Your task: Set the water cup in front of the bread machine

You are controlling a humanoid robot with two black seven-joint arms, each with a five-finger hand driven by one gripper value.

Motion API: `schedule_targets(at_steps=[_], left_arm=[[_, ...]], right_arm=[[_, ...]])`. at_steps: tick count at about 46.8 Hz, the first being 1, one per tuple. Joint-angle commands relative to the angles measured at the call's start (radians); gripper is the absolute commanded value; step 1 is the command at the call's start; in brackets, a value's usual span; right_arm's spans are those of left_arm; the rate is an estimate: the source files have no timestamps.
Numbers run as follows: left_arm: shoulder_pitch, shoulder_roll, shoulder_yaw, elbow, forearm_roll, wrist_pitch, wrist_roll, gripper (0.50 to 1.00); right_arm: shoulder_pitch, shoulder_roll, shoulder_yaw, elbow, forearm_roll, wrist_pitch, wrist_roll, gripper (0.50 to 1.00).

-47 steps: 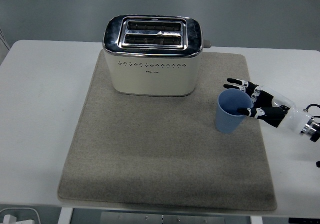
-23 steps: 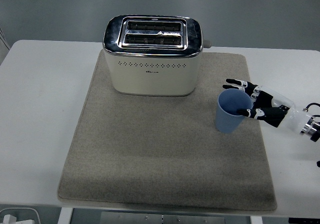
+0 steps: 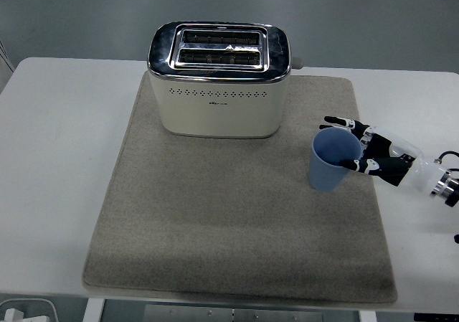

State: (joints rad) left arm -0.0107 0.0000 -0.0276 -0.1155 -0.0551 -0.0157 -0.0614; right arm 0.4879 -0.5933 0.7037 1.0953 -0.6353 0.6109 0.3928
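Cup (image 3: 333, 161): blue, apparently light rigid plastic, possibly slippery; right robot hand (image 3: 364, 152) curled around its upper wall.

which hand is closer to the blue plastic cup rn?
Right. The right hand is at the blue plastic cup, fingers curled around its right side near the rim. The left hand is not in view.
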Motion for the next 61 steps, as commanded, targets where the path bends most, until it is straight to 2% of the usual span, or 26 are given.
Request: schedule_targets(at_steps=[1,34,61], left_arm=[[0.000,0.000,0.000,0.000,0.000,0.000,0.000,1.000],[0.000,0.000,0.000,0.000,0.001,0.000,0.000,1.000],[0.000,0.000,0.000,0.000,0.000,0.000,0.000,1.000]], right_arm=[[0.000,0.003,-0.001,0.000,-0.017,0.000,0.001,0.928],[0.006,0.021,0.016,0.011,-0.052,0.000,0.001,0.928],[0.032,0.007,0.042,0.008,-0.056,0.000,0.001,0.928]])
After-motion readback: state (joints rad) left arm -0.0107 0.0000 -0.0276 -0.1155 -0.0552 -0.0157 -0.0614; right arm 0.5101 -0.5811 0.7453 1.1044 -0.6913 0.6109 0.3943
